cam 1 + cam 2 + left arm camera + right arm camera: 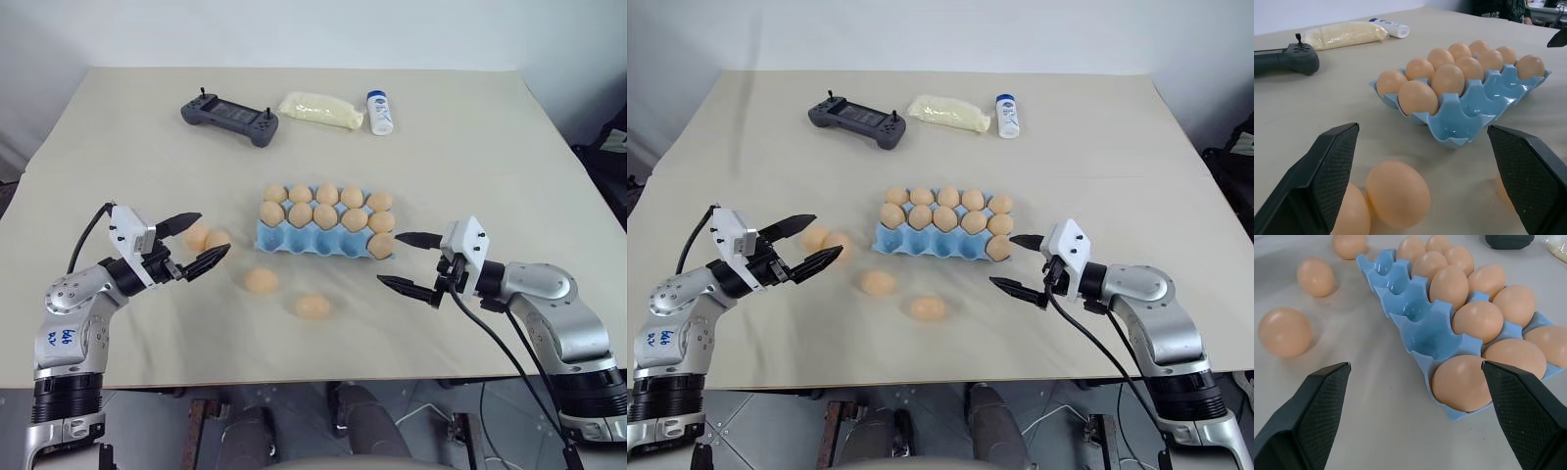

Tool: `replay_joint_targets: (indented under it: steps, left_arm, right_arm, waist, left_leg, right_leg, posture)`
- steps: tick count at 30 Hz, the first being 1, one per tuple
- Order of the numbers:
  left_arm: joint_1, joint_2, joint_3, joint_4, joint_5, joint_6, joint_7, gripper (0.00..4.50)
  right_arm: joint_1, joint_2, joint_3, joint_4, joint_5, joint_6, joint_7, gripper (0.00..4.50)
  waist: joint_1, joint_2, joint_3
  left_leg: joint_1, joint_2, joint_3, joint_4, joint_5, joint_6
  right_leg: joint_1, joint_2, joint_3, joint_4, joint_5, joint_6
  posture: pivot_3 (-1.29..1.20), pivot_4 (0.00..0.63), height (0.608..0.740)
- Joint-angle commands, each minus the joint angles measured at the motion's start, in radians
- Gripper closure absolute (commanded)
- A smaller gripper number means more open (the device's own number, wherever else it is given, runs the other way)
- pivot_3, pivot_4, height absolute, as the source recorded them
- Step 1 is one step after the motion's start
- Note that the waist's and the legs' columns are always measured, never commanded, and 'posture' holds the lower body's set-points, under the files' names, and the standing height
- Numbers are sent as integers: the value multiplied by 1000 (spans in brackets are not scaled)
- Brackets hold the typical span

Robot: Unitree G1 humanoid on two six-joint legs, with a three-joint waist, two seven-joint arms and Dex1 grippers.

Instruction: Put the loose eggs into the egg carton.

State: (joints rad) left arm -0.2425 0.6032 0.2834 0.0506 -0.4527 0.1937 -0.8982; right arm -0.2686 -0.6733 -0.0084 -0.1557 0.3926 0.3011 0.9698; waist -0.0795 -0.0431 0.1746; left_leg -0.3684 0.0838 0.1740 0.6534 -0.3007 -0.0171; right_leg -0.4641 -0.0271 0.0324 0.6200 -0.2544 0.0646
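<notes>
Pick-up pending: four loose eggs (261, 281) near egg carton (294, 241); both claws, left claw (193, 243) and right claw (408, 262), spread, empty; next, left closes on nearest pair.

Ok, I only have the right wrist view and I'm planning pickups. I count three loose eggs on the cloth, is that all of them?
Observer: No, there are four loose eggs. The fourth egg lies close beside the farthest egg you see, on its side away from the egg carton.
Operator: Where is the left gripper?
Observer: The left gripper hovers at that pair, open and holding nothing.
Operator: Anything beyond the carton I should know about?
Observer: Near the table's far edge a white bottle lies next to the yellow packet, well clear of the carton.
</notes>
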Motion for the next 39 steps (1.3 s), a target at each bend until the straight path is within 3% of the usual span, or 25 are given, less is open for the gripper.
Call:
replay_joint_targets:
  steps: [1, 13, 24, 28, 39]
  left_arm:
    - [-4, -5, 13, -28, -10, -38, 6, 21]
    - [-35, 4, -3, -36, -8, 6, 39, 21]
    - [30, 46, -16, -68, -33, 33, -48, 21]
    - [35, 61, -21, -70, -35, 41, -78, 21]
    - [125, 56, 4, -173, -67, 72, -70, 21]
  right_arm:
    - [3, 2, -29, -20, 13, -23, 2, 0]
    - [11, -30, -70, -99, 47, 61, -34, 0]
    - [262, -212, -200, -375, 170, 304, -13, 0]
    - [245, -217, -167, -423, 199, 354, -31, 0]
    - [164, -171, -72, -374, 191, 326, -21, 0]
  waist:
    - [0, 0, 0]
    - [1, 0, 0]
    - [20, -1, 0]
    - [20, -1, -1]
    - [22, -2, -1]
  left_leg:
    - [0, 0, 0, 0, 0, 0]
    - [0, 0, 0, 1, 0, 0]
    - [0, 0, -1, 0, -1, 0]
    - [0, 0, -2, 4, 0, 2]
    - [-1, -1, -1, 5, 0, 4]
  right_leg:
    - [0, 0, 0, 0, 0, 0]
    - [0, 0, 0, 0, 0, 0]
    - [0, 0, 1, -1, -1, -2]
    - [2, 0, 2, -1, -7, -12]
    - [2, -1, 3, -2, -6, -12]
  posture:
    - [0, 150, 740]
    - [0, 150, 740]
    - [0, 150, 740]
    - [0, 150, 740]
    - [0, 150, 740]
